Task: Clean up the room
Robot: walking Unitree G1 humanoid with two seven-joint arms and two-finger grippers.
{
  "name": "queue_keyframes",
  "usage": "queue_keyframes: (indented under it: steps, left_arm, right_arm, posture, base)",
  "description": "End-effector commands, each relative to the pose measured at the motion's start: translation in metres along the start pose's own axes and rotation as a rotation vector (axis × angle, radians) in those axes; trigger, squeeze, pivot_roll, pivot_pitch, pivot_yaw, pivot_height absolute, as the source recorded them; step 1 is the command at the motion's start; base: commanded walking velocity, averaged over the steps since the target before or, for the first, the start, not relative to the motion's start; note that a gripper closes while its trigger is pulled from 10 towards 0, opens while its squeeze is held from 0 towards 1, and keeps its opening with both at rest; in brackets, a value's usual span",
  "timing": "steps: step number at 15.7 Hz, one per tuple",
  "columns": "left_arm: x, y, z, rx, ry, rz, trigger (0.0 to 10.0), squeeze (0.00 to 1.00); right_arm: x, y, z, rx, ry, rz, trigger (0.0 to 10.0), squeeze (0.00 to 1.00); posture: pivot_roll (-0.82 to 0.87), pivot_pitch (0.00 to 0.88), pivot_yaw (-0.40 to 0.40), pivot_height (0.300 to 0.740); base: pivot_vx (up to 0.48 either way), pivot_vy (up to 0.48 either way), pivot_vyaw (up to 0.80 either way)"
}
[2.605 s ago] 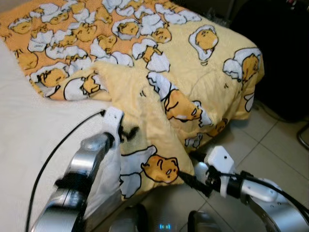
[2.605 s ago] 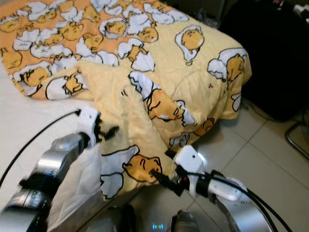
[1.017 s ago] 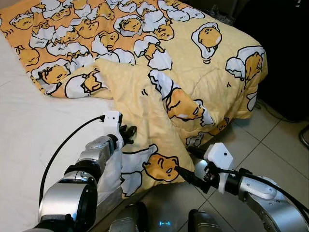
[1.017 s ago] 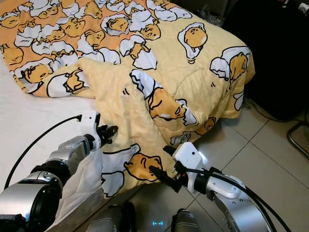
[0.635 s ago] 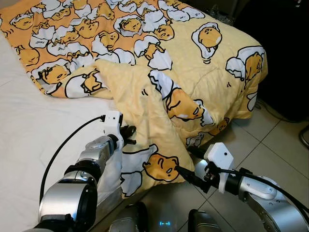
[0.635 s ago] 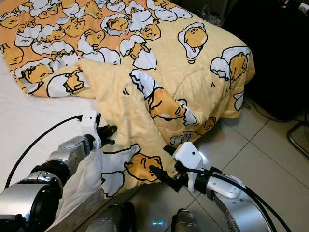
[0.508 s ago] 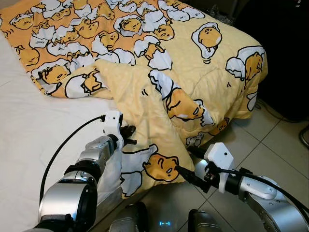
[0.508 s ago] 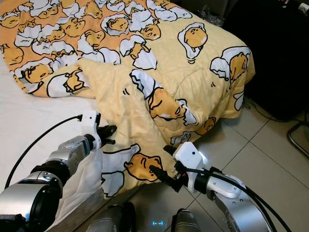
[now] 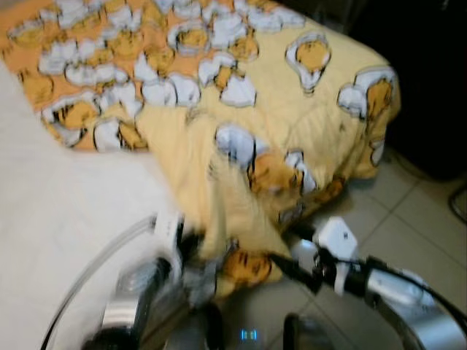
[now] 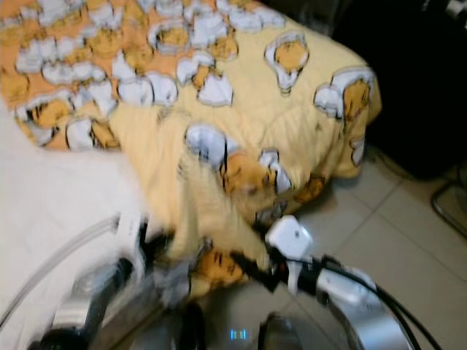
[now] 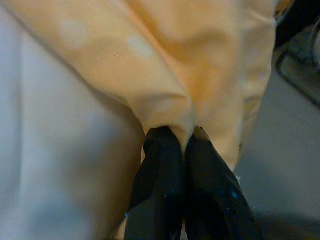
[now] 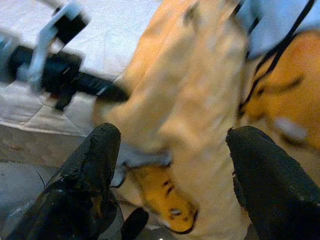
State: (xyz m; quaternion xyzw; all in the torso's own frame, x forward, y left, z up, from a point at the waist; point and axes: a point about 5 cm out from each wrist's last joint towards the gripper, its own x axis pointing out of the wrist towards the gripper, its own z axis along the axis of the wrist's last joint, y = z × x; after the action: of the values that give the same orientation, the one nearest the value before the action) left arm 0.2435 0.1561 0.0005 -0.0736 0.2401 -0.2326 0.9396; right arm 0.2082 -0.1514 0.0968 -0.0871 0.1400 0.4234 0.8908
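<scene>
Both head views are smeared with blur, so the printed figures on the yellow blanket [image 9: 292, 117] read only as white and orange blobs, and the left gripper [image 9: 191, 251] is little more than a grey streak at the edge of the bed [image 9: 66, 211]. What it is doing is plain from the left wrist view instead: its two black fingers [image 11: 160, 175] are pressed together on a pinched fold of the blanket, with pale sheet to one side and grey floor beyond the cloth. The right gripper [image 9: 281, 266] is sharper in the head views, held low off the corner of the bed, just beside the hanging fold; the right wrist view has its fingers [image 12: 95, 165] spread wide with the drooping yellow cloth between them but not touched, and the left arm [image 12: 55, 65] reaching in across the white mattress behind. The blanket lies rumpled over the far end of the bed, one corner spilling toward the light tiled floor [image 9: 408, 233]. A dark mass, perhaps furniture, stands past the bed's end [image 9: 430, 87], cut off at the frame.
</scene>
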Motion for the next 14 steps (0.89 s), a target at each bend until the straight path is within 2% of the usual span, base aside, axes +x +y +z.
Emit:
queue_keyframes:
  steps: [1, 2, 4, 6, 7, 9, 10, 11, 12, 14]
  left_arm:
    - [-0.014, -0.003, -0.005, 0.044, 0.009, 0.024, 0.0, 0.00]
    - [-0.029, -0.006, -0.029, 0.041, 0.078, 0.059, 0.0, 0.00]
    - [-0.041, -0.010, -0.047, 0.040, 0.137, 0.071, 0.0, 0.00]
    - [-0.067, -0.024, -0.081, 0.026, 0.306, 0.073, 0.0, 0.00]
    - [-0.075, -0.032, -0.092, 0.014, 0.371, 0.040, 0.0, 0.00]
    - [-0.079, -0.040, -0.096, -0.006, 0.407, -0.005, 0.0, 0.00]
    - [-0.075, -0.041, -0.097, 0.019, 0.380, 0.006, 0.0, 0.00]
    - [-0.066, -0.039, -0.100, 0.019, 0.337, 0.080, 10.0, 0.00]
    - [-0.060, -0.040, -0.097, 0.001, 0.297, 0.065, 10.0, 1.00]
    - [-0.057, -0.035, -0.089, -0.002, 0.235, 0.069, 10.0, 1.00]
  right_arm:
    - [0.001, 0.003, 0.003, -0.007, -0.019, 0.014, 10.0, 0.00]
    - [0.002, 0.004, 0.003, -0.010, -0.017, 0.021, 10.0, 0.00]
    - [0.002, 0.005, 0.003, -0.008, -0.018, 0.028, 10.0, 0.00]
    - [0.000, 0.007, 0.002, -0.010, -0.006, 0.042, 10.0, 0.00]
    - [-0.002, 0.007, 0.001, -0.011, 0.001, 0.044, 10.0, 0.00]
    - [-0.004, 0.007, 0.000, -0.013, 0.009, 0.047, 10.0, 0.00]
    - [-0.004, 0.005, 0.000, -0.016, 0.011, 0.047, 10.0, 0.00]
    - [-0.004, 0.004, 0.001, -0.021, 0.012, 0.047, 10.0, 0.00]
    - [-0.003, 0.003, 0.001, -0.025, 0.012, 0.048, 10.0, 0.00]
    - [-0.003, 0.003, 0.001, -0.026, 0.012, 0.052, 10.0, 0.00]
  posture:
    - [-0.09, 0.164, 0.098, 0.740]
    - [-0.09, 0.165, 0.094, 0.740]
    - [-0.09, 0.166, 0.090, 0.740]
    - [-0.10, 0.173, 0.085, 0.740]
    - [-0.10, 0.170, 0.080, 0.740]
    - [-0.11, 0.170, 0.078, 0.740]
    - [-0.11, 0.170, 0.075, 0.740]
    - [-0.11, 0.167, 0.071, 0.740]
    - [-0.11, 0.167, 0.070, 0.740]
    - [-0.11, 0.164, 0.066, 0.740]
  base:
    - [0.000, 0.000, 0.00]
    - [0.000, 0.000, 0.00]
    - [0.000, 0.000, 0.00]
    - [0.000, 0.000, 0.00]
    - [0.000, 0.000, 0.00]
    - [0.000, 0.000, 0.00]
    - [0.000, 0.000, 0.00]
    - [0.000, 0.000, 0.00]
    - [0.000, 0.000, 0.00]
    - [0.000, 0.000, 0.00]
